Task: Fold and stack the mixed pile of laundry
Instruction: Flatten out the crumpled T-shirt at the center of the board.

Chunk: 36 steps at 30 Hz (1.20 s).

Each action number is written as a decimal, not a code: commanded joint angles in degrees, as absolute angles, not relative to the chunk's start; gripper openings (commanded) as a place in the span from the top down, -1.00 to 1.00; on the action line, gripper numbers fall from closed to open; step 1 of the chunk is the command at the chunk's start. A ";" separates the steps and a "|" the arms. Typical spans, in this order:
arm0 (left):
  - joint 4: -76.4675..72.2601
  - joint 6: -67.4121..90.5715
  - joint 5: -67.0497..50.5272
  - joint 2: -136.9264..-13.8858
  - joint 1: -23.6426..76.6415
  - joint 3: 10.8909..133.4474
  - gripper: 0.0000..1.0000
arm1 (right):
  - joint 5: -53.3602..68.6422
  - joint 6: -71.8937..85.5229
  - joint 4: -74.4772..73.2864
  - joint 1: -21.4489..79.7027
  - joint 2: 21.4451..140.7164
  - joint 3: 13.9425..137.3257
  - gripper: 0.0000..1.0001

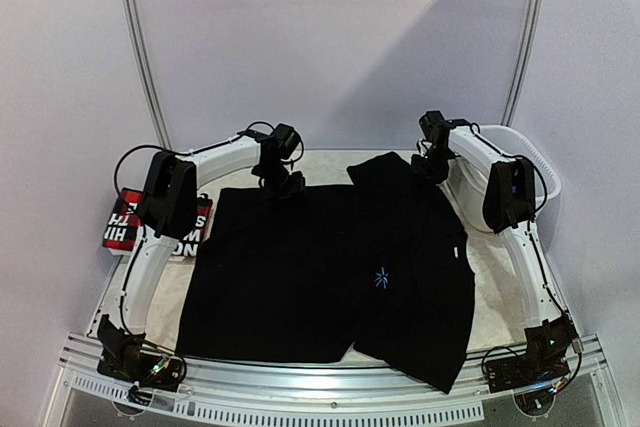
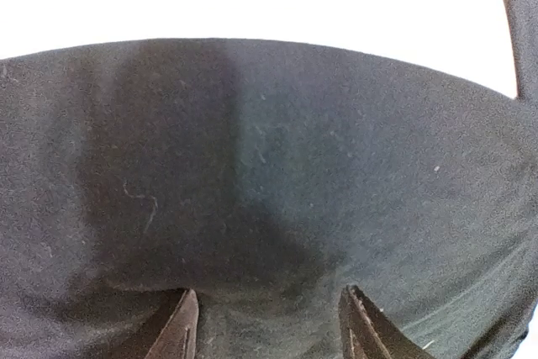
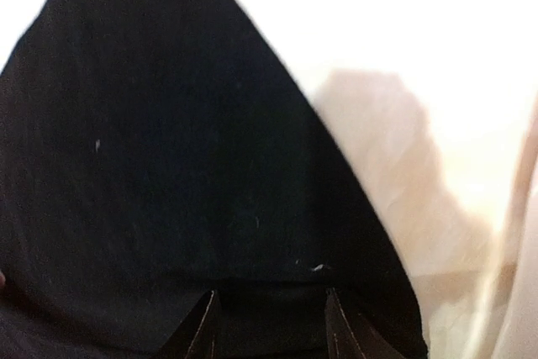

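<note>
On black garment (image 1: pixel 300 267), left pincer (image 2: pixel 269 292) half-open

The black garment (image 1: pixel 320 267) is matt, fine-knit cloth flecked with pale lint, and the red-black garment (image 1: pixel 122 232) looks like soft printed cloth. The basket (image 1: pixel 535 162) is smooth white plastic; the front rail (image 1: pixel 330 387) is ribbed bare metal.

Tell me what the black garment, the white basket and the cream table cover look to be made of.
The black garment: soft matte knit, probably cotton jersey; it lies limp, and the left wrist view shows pale lint clinging. The basket: white, smooth, seemingly moulded plastic with a stiff rim. The table cover: cream cloth, faintly creased; weave too small to tell.
</note>
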<state>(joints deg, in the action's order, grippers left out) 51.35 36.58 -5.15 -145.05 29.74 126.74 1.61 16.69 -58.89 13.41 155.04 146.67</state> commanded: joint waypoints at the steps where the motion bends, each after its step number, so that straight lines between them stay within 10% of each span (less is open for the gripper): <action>1: 47.45 38.99 -9.05 -152.26 28.14 130.60 -0.15 | -3.03 17.48 -49.88 12.04 157.85 147.74 0.14; 12: 42.66 43.08 -10.45 -151.82 27.25 135.34 -0.18 | -5.20 15.36 -33.25 12.05 156.21 148.23 0.07; 36: 43.39 38.07 2.69 -109.20 29.14 96.92 -0.29 | 2.21 16.24 -34.53 20.14 118.14 112.78 -0.21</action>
<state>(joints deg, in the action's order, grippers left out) 40.32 41.08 -1.76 -115.52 28.21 103.04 1.43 14.13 -33.08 18.74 125.47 120.07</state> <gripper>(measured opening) 0.646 0.603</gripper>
